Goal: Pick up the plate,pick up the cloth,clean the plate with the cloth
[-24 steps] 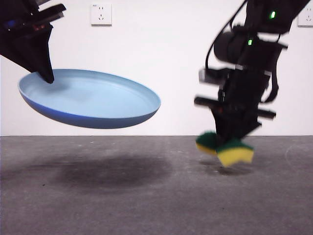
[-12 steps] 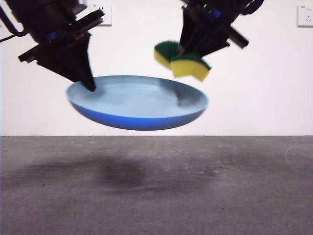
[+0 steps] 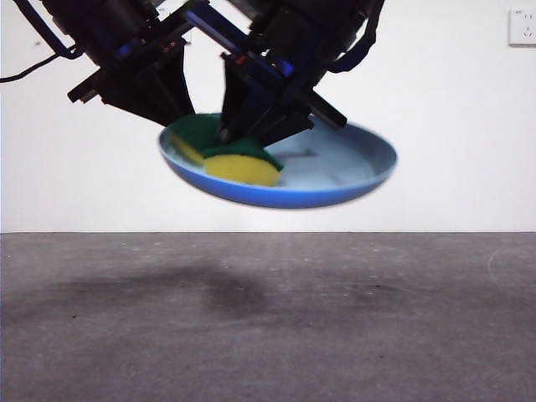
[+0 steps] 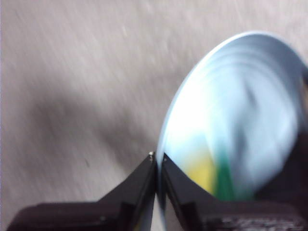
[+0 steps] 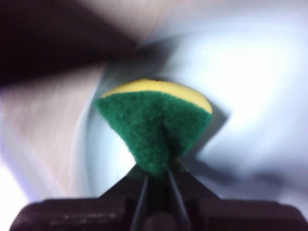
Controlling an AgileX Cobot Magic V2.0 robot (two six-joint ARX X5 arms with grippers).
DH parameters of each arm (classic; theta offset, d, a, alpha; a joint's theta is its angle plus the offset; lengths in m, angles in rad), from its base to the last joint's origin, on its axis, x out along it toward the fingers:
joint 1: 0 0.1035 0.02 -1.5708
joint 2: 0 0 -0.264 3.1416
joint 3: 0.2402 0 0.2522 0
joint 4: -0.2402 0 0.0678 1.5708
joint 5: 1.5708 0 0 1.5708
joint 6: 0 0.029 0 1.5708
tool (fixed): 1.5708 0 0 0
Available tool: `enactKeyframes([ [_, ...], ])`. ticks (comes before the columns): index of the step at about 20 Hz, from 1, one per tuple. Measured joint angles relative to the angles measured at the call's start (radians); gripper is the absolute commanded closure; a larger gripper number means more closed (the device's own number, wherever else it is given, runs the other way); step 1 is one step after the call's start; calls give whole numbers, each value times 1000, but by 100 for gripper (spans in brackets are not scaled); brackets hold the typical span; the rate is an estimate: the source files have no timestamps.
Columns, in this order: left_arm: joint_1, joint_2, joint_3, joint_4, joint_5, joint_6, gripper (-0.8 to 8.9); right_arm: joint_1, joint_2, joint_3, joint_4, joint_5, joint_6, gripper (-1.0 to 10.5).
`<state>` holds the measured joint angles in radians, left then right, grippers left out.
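The light-blue plate (image 3: 335,172) hangs in the air above the table, tilted slightly. My left gripper (image 3: 172,113) is shut on its left rim; in the left wrist view the jaws (image 4: 158,161) pinch the plate's edge (image 4: 231,110). My right gripper (image 3: 251,134) is shut on the cloth, a yellow sponge with a green scouring layer (image 3: 239,163), and presses it onto the inside of the plate near the left side. In the right wrist view the folded sponge (image 5: 156,125) sits on the pale plate surface (image 5: 255,82) in front of the gripper (image 5: 156,175).
The grey table (image 3: 268,318) lies below with the plate's shadow on it. A white wall with sockets (image 3: 523,27) stands behind.
The plate has moved right and a little higher. The right gripper has come down and left with the sponge, from above the plate's right rim onto the plate's inside.
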<state>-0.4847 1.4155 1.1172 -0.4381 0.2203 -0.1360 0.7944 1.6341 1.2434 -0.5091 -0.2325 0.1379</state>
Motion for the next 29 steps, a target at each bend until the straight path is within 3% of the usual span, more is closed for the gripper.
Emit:
enactKeyframes([
  [3,23,0,-1,-17,6,4,822,27,0,4,-157,97,-26,963],
  [6,42,0,0,-48,7,4,823,24,1,4,-301,370,-56,963],
  [8,48,0,0,-91,32,4,823,1,1,3,-304,565,-60,963],
  [10,49,0,0,-106,66,2,823,-28,1,3,-267,655,-60,963],
  [12,49,0,0,-107,92,-4,822,-50,1,3,-213,670,-62,963],
  [15,53,0,0,-107,129,-14,823,-78,1,3,-107,622,-67,963],
  [19,52,0,0,-106,132,-21,823,-100,0,2,98,265,-33,963],
  [21,52,2,-1,-92,147,-14,823,-81,-3,2,132,131,-10,963],
  [25,51,5,-3,-7,168,-16,822,-26,-11,8,86,75,4,963],
  [29,57,6,-5,56,188,-26,823,6,-14,13,-142,103,-39,963],
])
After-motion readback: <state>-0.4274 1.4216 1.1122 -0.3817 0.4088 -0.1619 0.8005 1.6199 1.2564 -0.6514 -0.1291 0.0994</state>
